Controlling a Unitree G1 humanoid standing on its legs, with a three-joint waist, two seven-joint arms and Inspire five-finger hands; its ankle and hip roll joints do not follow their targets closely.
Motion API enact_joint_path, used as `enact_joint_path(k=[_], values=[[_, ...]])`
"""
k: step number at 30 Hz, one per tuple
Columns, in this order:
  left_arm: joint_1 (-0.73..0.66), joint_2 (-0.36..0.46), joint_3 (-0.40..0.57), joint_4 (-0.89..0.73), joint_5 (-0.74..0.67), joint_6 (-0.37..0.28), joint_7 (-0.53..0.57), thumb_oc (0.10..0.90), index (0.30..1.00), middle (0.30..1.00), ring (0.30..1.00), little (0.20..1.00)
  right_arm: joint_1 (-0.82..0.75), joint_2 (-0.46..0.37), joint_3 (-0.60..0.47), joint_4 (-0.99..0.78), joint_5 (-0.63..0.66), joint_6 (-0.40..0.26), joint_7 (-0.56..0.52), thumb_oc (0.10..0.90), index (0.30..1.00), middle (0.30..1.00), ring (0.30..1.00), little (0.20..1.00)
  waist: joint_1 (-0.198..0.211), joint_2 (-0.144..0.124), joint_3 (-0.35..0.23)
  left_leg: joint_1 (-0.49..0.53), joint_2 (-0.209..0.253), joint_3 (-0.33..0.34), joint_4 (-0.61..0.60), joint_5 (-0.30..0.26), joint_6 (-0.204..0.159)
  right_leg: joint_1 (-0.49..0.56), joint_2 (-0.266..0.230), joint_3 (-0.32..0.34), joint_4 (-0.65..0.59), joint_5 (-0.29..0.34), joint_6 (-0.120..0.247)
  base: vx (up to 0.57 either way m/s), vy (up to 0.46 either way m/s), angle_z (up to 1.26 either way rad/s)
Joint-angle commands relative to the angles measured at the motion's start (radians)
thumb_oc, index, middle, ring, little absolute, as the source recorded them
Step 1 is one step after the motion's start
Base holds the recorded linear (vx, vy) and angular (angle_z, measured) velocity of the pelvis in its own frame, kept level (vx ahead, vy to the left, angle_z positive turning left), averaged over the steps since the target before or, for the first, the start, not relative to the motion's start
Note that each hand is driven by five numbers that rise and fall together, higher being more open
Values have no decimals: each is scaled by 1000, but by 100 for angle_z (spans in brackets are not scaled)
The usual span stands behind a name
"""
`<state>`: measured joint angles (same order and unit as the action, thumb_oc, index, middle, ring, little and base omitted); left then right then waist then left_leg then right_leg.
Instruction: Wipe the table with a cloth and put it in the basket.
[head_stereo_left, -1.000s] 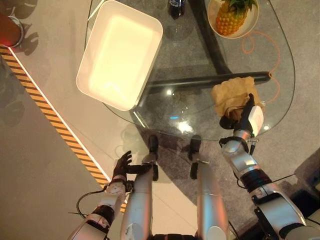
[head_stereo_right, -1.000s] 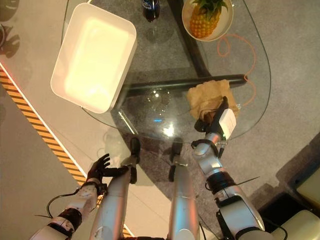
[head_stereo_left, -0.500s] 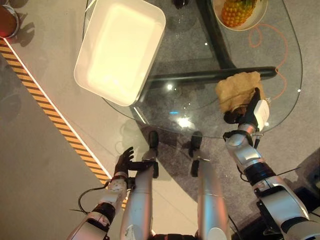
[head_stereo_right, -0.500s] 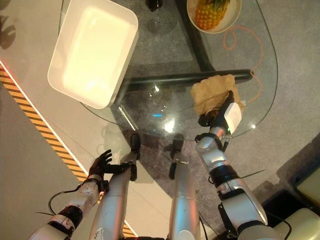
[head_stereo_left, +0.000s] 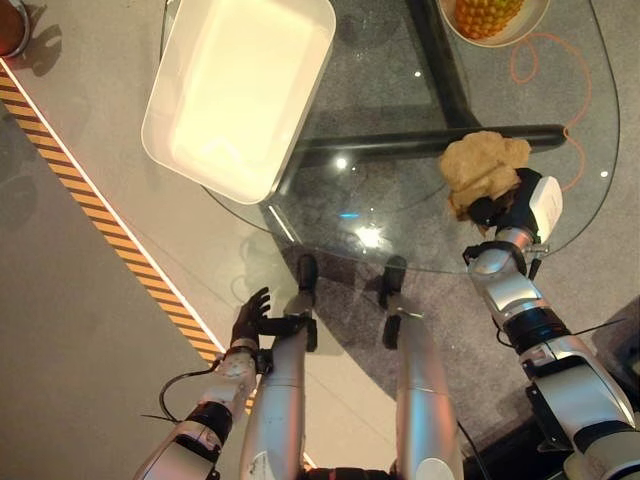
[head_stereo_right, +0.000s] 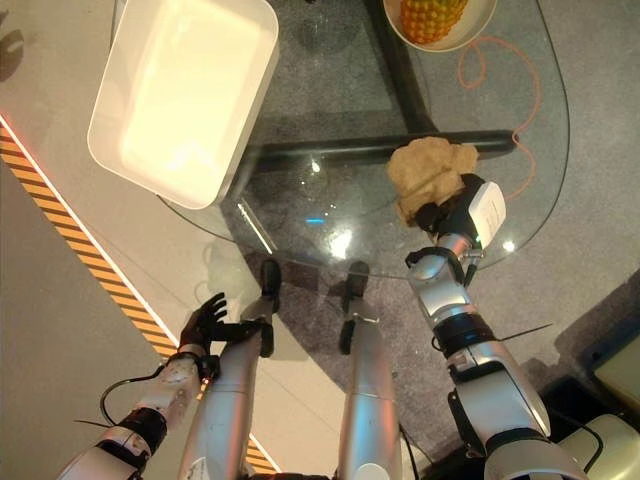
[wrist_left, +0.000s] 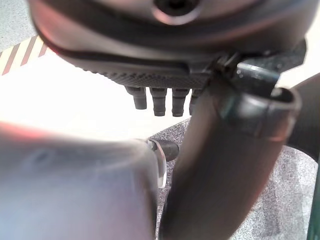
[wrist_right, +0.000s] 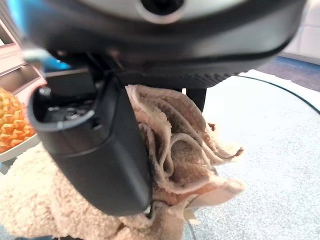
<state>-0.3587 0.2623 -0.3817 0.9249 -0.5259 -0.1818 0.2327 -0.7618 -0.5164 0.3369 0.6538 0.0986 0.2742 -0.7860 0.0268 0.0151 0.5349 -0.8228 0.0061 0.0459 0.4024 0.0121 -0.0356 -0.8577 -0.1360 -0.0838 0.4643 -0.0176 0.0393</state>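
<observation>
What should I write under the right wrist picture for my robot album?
The robot's right hand bunches a tan cloth on the glass table.

A glass worktop (head_stereo_right: 330, 210) carries a white basket (head_stereo_right: 180, 95) at its far left and a bowl (head_stereo_right: 480, 30) with a pineapple (head_stereo_right: 432, 18) at the far right. Near the right edge, the right robot hand (head_stereo_right: 462, 212) grips a bunched tan cloth (head_stereo_right: 428, 172). The left robot hand (head_stereo_right: 203, 322), fingers relaxed, hangs low near left, off the worktop, over the floor beside a striped floor line (head_stereo_right: 90, 265).
</observation>
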Motion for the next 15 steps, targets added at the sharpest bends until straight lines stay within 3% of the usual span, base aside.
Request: enact_joint_path(k=[1,15], values=[[90,-19,-31,11,-4,3,35,800,900,900,900,900,0,-26,43,-144,-49,-42,50,100,300,300,300,200,24,17,-15,-20,-32,11,58,-50,46,17,19,-48,-41,34,0,3,36,0],[84,-52,-42,14,2,-8,40,800,900,900,900,900,19,91,105,-256,-65,-31,99,100,300,300,300,200,28,20,-15,-14,-48,12,30,-41,51,22,18,-45,-60,40,2,1,20,1]])
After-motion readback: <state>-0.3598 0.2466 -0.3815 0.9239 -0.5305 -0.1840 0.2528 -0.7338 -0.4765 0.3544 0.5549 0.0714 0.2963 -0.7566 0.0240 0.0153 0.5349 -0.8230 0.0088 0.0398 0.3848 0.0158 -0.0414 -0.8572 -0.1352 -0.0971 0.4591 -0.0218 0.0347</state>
